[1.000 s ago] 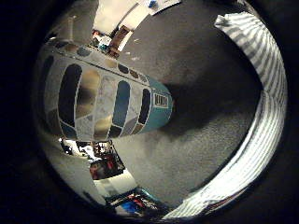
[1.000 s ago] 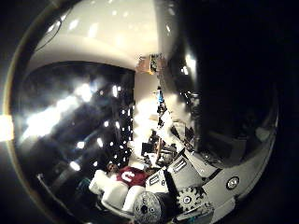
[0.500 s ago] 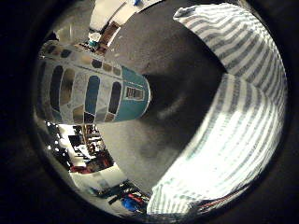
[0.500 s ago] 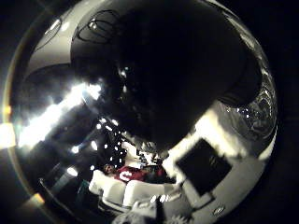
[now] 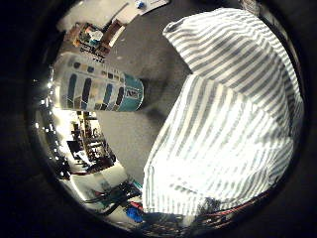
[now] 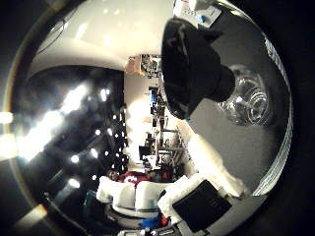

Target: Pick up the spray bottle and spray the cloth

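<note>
cloth point(image 5: 233, 134) edge cut off, room clutter blurred

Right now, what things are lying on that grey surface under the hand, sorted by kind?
Striped cloth: 1
Clear spray bottle with black head: 1
Teal and white patterned can: 1
Total: 3

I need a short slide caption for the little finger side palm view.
Striped cloth spread on the grey surface, with a teal patterned can beside it.
</note>
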{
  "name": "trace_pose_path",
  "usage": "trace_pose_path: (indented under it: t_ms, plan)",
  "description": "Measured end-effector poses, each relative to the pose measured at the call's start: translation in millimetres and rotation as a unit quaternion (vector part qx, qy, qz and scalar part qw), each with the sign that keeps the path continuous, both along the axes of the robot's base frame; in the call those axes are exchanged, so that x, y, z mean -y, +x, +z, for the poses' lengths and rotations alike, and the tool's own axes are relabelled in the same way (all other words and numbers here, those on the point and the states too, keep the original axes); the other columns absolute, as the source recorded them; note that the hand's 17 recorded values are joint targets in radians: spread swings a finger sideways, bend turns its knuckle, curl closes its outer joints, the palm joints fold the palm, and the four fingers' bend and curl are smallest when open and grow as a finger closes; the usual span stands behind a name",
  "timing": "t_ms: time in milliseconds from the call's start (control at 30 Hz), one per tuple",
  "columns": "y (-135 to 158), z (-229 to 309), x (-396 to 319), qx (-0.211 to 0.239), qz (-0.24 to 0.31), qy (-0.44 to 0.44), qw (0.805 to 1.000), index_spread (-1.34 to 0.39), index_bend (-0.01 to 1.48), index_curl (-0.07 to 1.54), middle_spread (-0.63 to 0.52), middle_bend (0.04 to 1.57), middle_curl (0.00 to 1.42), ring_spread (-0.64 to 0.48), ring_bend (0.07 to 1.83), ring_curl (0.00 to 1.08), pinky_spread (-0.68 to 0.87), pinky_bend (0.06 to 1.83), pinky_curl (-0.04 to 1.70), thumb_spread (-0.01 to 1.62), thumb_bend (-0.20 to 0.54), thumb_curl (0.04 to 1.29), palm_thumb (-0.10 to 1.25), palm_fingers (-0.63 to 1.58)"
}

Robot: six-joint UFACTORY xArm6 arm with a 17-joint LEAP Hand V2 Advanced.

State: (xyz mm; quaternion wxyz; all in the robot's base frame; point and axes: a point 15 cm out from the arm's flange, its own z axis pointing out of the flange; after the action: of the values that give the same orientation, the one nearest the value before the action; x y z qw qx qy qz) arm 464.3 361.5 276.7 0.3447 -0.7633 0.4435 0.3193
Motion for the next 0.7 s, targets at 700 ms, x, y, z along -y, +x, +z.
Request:
trace_pose_path:
  t_ms: [700]
  plan:
    - [-6.6, 68.1, 155.7, 0.066, -0.068, -0.064, 0.993, -0.25, 0.18, 0.32, 0.21, 0.18, 0.28, 0.21, 0.28, 0.25, 0.38, 0.38, 0.35, 1.12, -0.02, 0.45, 0.73, 0.07]
